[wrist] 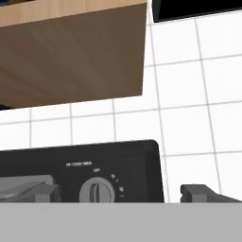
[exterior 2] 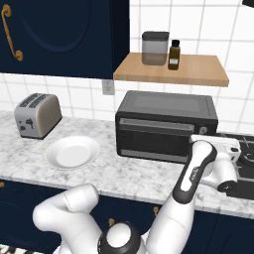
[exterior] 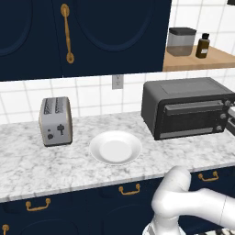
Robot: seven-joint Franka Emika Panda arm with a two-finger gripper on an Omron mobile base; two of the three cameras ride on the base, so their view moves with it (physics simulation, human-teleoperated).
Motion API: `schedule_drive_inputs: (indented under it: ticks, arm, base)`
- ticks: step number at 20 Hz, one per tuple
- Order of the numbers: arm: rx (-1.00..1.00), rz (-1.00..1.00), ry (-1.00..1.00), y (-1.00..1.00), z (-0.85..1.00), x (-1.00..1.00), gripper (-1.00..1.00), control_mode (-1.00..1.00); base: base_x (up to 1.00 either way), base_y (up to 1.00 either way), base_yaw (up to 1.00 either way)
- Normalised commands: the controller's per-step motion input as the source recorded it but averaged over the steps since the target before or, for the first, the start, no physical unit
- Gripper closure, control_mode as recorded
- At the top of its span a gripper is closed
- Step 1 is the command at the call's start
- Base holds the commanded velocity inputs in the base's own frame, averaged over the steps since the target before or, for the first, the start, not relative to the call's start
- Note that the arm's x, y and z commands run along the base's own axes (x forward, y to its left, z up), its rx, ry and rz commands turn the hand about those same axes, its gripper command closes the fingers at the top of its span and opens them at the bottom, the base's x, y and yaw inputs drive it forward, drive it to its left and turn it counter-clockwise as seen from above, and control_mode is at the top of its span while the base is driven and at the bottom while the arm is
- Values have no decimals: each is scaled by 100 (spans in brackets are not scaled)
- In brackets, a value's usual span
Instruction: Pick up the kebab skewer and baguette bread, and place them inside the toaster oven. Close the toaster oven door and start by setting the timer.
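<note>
At the oven's right end: the claw (wrist: pixel 127 193) is hovering just in front of the control panel, spread wide and holding nothing, one tip to each side of the timer knob (wrist: pixel 96 191).
Claw aim: judging by the hand view, it is lining up on that knob, whose pointer is sitting near the OFF mark; the wide spread is likely there so the tips can straddle the knob before pinching.
Arm: the white arm (exterior 2: pixel 194 171) is reaching up from the near edge of the desk (exterior 2: pixel 144 179) and bending rightward at the wrist, which is putting the hand square to the oven's front.
Toaster oven: the toaster oven (exterior 2: pixel 166 125) is standing on the desk against the tiled wall, right of centre, under the wooden shelf (exterior 2: pixel 171 69).
Toaster oven door: the toaster oven door (exterior: pixel 189 120) is looking shut, its bar handle along the top edge, so the timer appears to be the step in hand.
Kebab skewer and baguette bread: I cannot make either out on the desk; whether they are lying inside the oven I cannot tell through the dark window.
Plate: a white plate (exterior: pixel 115 147) is sitting bare at the middle of the desk, left of the oven.
Toaster: a silver toaster (exterior: pixel 55 120) is standing further left, well apart from the work.
Shelf items: a jar (exterior 2: pixel 155 48) and a brown bottle (exterior 2: pixel 173 55) are resting on the shelf, out of the arm's way.
</note>
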Motion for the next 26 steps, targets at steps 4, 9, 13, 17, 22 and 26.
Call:
schedule_drive_inputs:
  ticks: [4,9,13,17,22,26]
  arm:
    - [0,0,0,3,-9,28,-100,-100]
    - [0,0,0,0,-11,24,-100,-100]
    - [0,0,0,-4,-8,24,-100,-100]
    - [0,0,0,-8,0,22,-100,-100]
    - [0,0,-1,-11,0,7,-100,-100]
    - [0,0,-6,-1,0,0,-100,-100]
  base:
    - [0,0,0]
    - [0,0,0]
    - [0,0,0]
    - [0,0,0]
    - [0,0,0]
    - [0,0,0]
